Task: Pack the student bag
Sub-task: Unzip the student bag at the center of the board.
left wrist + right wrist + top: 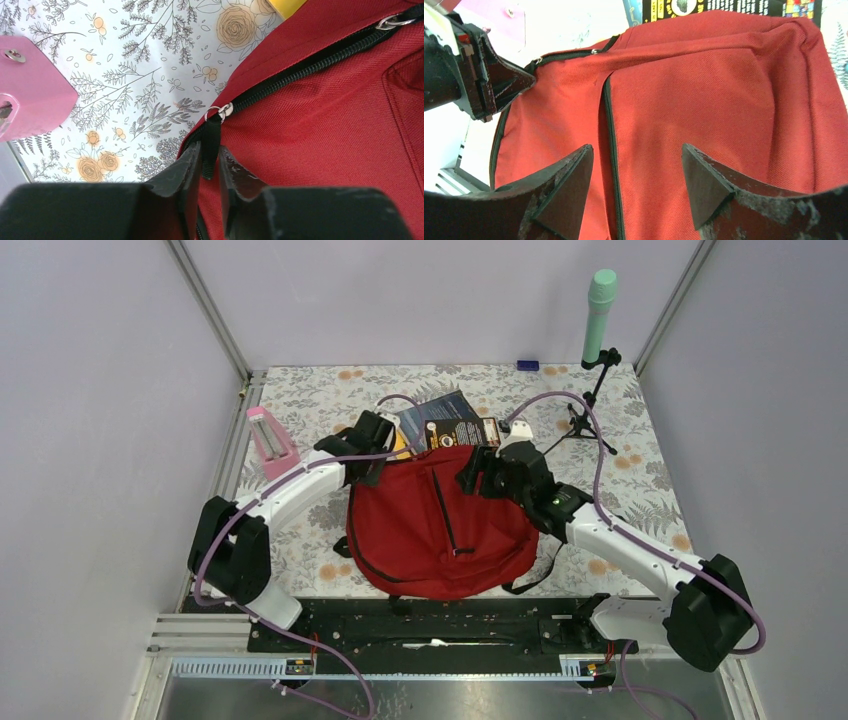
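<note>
The student bag [440, 530] is a red backpack lying flat in the middle of the table, its black main zipper shut along the left side [300, 70]. My left gripper [378, 448] sits at the bag's top left corner. In the left wrist view its jaws [210, 150] stand a narrow way apart around the black zipper pull tab [211, 135]. The tab lies against one finger and a thin gap shows beside the other. My right gripper [482, 475] hovers over the bag's top right, open [636, 147], above the red cloth [704, 90] and the front pocket zipper [610, 140].
A dark book [450, 425] and something yellow [285, 5] lie just beyond the bag's top edge. A pink case [270, 440] stands at the left. A green microphone [600, 310] on a small tripod [590, 420] stands at the back right.
</note>
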`<state>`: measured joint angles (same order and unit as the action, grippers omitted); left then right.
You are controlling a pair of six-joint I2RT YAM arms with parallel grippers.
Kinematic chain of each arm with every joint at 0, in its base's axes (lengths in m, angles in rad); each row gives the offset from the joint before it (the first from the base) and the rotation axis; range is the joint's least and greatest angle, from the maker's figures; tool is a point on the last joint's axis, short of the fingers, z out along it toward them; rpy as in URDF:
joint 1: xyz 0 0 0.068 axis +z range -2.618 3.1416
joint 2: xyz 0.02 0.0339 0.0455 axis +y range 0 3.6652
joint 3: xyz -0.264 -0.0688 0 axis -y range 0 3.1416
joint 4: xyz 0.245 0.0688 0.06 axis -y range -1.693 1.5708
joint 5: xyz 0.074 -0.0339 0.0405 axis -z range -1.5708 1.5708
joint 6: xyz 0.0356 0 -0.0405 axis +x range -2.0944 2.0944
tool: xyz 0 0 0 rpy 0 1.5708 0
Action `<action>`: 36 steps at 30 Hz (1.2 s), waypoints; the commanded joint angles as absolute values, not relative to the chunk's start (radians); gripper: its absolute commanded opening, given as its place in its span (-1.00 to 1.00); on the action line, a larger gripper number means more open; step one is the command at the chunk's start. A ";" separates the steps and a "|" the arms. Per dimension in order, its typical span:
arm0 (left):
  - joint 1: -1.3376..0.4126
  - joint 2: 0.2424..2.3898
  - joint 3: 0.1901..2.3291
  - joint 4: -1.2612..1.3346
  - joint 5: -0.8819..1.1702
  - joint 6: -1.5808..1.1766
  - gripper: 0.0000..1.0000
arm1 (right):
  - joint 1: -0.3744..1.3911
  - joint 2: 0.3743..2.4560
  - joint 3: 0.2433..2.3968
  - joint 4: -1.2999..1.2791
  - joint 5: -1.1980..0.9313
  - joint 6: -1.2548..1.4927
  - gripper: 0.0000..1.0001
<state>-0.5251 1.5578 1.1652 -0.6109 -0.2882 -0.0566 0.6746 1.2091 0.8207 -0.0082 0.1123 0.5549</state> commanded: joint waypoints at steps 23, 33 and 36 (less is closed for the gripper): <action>-0.554 1.437 1.156 -0.543 -0.393 -0.080 -1.00 | 0.959 1.489 1.038 -0.053 0.453 0.375 0.43; -0.554 1.406 1.138 -0.532 -0.417 -0.083 -1.00 | 0.959 1.659 1.199 -0.108 0.593 0.297 0.45; -0.554 1.401 1.136 -0.530 -0.416 -0.089 -1.00 | 0.959 1.696 1.208 -0.069 0.616 0.297 0.39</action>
